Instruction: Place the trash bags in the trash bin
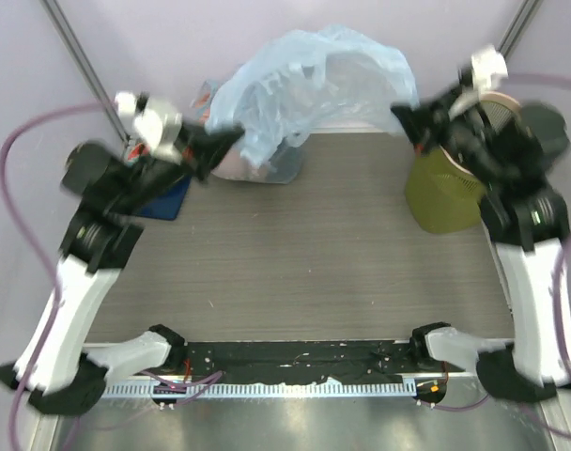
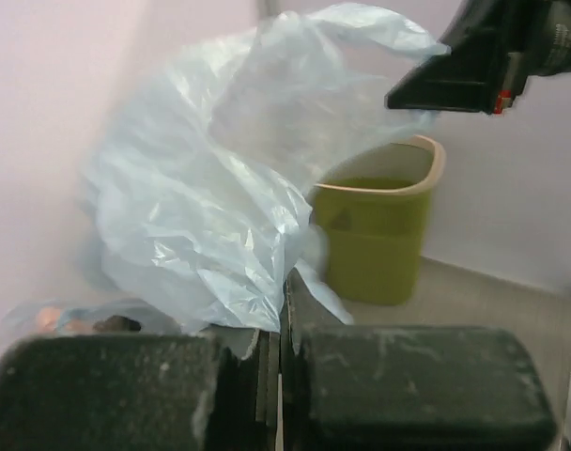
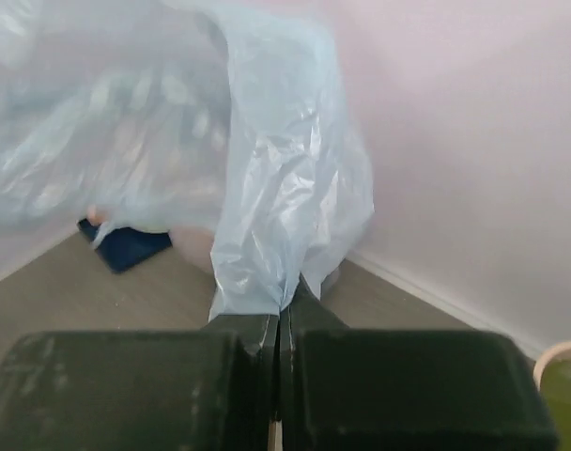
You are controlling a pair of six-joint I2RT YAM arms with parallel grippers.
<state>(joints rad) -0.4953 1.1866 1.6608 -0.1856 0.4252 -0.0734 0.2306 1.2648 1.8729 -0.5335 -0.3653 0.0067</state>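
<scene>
The thin light-blue trash bag (image 1: 309, 85) hangs stretched in the air between my two grippers at the back of the table. My left gripper (image 1: 231, 139) is shut on its left edge; the left wrist view shows the bag (image 2: 220, 188) billowing up from the closed jaws. My right gripper (image 1: 405, 115) is shut on its right edge; the bag (image 3: 276, 216) rises from those jaws too. The olive-green trash bin (image 1: 443, 193) with a beige rim stands at the right under my right arm, upright and open (image 2: 379, 230). The bag is left of the bin, above the table.
A knotted blue bag with pink lumps (image 1: 257, 160) lies at the back left under the held bag. A dark blue flat object (image 1: 168, 199) lies beneath my left arm. Pale walls close the back and sides. A black strip (image 1: 295, 362) runs along the near edge.
</scene>
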